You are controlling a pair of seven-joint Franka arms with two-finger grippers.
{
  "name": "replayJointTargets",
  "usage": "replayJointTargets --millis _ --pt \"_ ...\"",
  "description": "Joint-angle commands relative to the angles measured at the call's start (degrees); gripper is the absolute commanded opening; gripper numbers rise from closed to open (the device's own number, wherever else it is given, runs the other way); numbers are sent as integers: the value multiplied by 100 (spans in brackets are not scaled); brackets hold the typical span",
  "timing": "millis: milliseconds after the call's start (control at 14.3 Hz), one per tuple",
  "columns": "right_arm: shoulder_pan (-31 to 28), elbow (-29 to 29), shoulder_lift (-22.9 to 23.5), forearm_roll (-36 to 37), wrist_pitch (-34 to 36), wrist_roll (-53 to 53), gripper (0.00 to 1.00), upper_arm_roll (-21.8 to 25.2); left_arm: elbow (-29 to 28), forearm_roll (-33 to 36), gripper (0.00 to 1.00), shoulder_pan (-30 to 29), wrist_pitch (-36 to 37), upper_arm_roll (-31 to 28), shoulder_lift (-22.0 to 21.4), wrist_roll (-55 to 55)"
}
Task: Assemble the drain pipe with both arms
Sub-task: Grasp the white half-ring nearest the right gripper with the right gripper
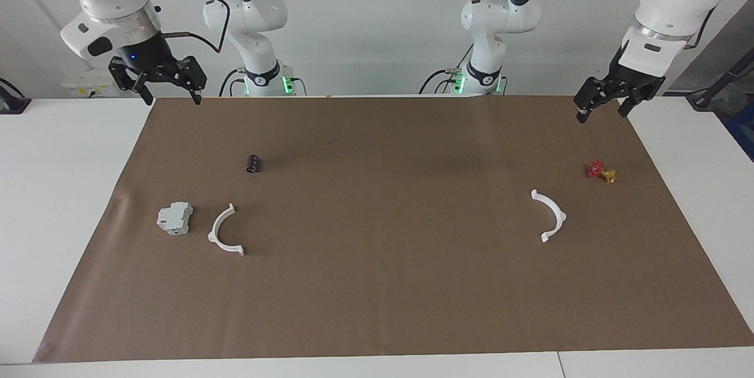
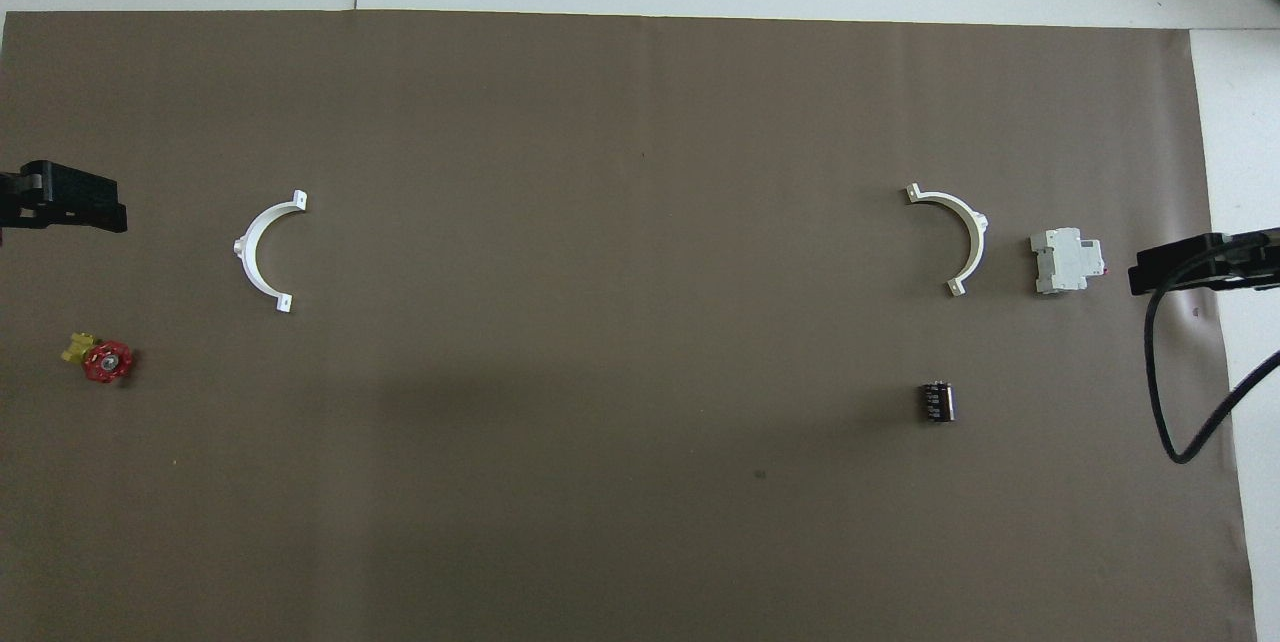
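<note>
With both half-rings (image 1: 224, 231) (image 1: 550, 215) lying flat, well apart either side of the brown mat's (image 1: 389, 284) middle, and both jaws wide and empty, I risk nudging the grey block (image 1: 175, 218) beside one.

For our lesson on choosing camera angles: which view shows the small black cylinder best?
The overhead view: the black cylinder lies on its side on the brown mat, nearer the robots than the grey-white block, with pale bands showing along its length. The facing view shows the cylinder smaller and end-on, without those bands.
</note>
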State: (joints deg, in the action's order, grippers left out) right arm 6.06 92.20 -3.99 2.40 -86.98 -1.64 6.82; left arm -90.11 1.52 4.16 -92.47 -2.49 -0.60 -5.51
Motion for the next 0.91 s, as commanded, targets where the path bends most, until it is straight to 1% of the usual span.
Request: replayJointTargets --millis 0,209,279,419,488,558,767,837 --pt "-53 97 -84 15 -21 15 100 -32 -200 112 100 41 -131 -14 -151 68" --pt "-44 175 -93 6 -126 24 100 -32 -200 112 100 41 -131 -14 -151 59" --pt "-35 393 -154 6 -370 -11 100 -32 -200 112 100 41 -131 -14 -151 68" --pt "-27 790 -111 -81 -1388 -99 100 -32 -200 112 100 41 -131 -14 -151 68" --pt "-26 843 81 -256 -1645 -204 100 -32 -200 112 100 41 -131 -14 -151 59" --pt "-61 809 474 -371 -1882 -457 100 -32 -200 112 100 41 -131 -14 -151 68" --pt "-97 782 1477 -810 -2962 -1284 100 -32 -209 112 100 41 -131 -14 -151 68" --pt "-88 782 1828 -838 -3383 -1564 100 -32 -209 112 100 41 -131 -14 -151 59"
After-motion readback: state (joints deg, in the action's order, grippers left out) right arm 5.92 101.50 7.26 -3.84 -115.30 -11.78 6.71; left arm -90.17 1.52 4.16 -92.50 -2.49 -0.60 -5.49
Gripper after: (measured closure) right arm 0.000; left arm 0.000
